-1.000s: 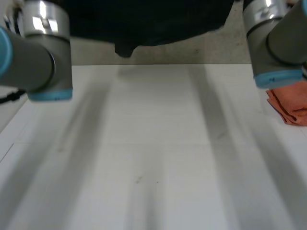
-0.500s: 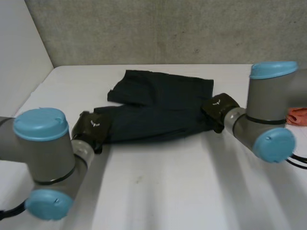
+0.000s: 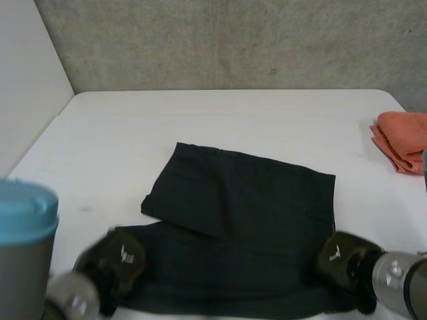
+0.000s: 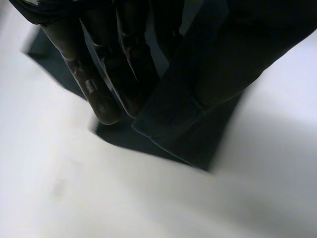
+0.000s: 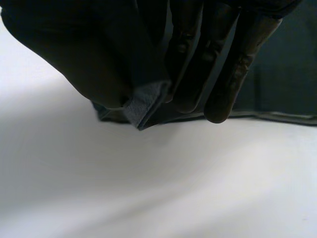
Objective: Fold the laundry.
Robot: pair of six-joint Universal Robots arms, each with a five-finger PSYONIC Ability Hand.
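Left arm: its grey joint with a light-blue cap [image 3: 23,213] fills the lower left corner of the head view.
Left robot hand [image 3: 112,261]: low at the left of the head view, at the near left corner of the dark navy fabric garment [image 3: 240,220]; from here its grip cannot be read.
Left wrist view: it adds what the head view hides. The straight fingers [image 4: 101,91] and the thumb are clamped on a doubled edge of the garment, whose seamed hem sticks out just past the fingertips, above the white surface [image 3: 220,117].
Garment, place: centre to lower centre of the head view, lying on the surface between the two hands.
Garment, look: smooth, with a slanted upper panel lying over a wider lower layer that shows along the lower left.
Right robot hand [image 3: 340,257]: lower right of the head view, at the garment's near right corner.
Right wrist view: the thumb and fingers [image 5: 218,74] pinch a folded corner of the garment, which pokes out between them; the rest spreads behind the fingers and off to the right.
Folded orange cloth [image 3: 403,143]: right edge of the head view, well apart from the garment.
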